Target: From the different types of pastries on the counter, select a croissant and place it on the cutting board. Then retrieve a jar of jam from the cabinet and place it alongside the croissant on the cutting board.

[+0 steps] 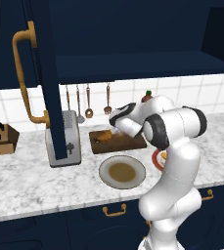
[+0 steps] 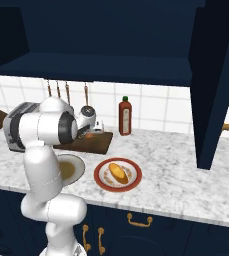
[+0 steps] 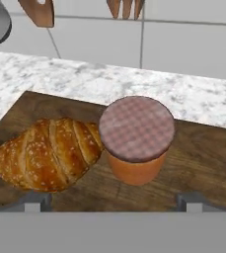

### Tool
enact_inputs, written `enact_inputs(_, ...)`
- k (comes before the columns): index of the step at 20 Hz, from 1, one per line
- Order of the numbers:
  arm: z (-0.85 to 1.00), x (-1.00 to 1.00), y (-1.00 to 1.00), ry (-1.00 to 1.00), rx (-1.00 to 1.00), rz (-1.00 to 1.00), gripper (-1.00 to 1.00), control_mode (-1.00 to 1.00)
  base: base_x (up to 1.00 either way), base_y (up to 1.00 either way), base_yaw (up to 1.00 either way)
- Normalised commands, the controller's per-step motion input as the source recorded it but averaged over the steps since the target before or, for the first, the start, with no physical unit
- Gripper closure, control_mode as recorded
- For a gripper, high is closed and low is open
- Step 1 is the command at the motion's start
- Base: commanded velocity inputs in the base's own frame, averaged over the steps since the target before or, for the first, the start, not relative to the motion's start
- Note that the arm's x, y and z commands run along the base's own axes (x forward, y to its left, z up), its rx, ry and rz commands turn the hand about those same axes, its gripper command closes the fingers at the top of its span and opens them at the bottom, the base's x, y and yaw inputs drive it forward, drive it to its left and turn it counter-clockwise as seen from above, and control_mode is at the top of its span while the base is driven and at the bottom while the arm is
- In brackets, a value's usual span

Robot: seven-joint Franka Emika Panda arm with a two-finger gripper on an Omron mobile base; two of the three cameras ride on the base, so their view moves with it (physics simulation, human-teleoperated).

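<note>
You see the jam jar (image 3: 136, 141) standing on the cutting board (image 3: 203, 163), touching the croissant (image 3: 48, 153); your pincer (image 3: 112, 201) is spread wide, gripping nothing.

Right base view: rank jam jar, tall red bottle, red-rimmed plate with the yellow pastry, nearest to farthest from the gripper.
1. Small orange jar of jam with checked lid: on the dark brown wooden cutting board, right at the gripper.
2. Tall red sauce bottle with green cap: by the backsplash, to the gripper's right in that view.
3. Red-rimmed plate holding the long yellow-orange pastry: nearer the counter's front edge.
</note>
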Motion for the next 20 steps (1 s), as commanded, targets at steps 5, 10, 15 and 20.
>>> enact_inputs(5, 0.04, -0.37, -0.16, 0.00, 0.00, 0.00, -1.00, -1.00, 0.00, 0.00, 0.00)
enact_inputs(10, 0.00, -0.98, -0.42, 0.00, 0.00, -0.02, -1.00, -1.00, 0.00, 0.00, 0.00)
enact_inputs(15, 0.11, -1.00, -0.54, 0.00, 0.00, -0.01, -1.00, -1.00, 0.00, 0.00, 0.00)
enact_inputs(20, 0.47, -0.53, -0.32, 0.04, 0.04, 0.00, -1.00, -1.00, 0.00, 0.00, 0.00)
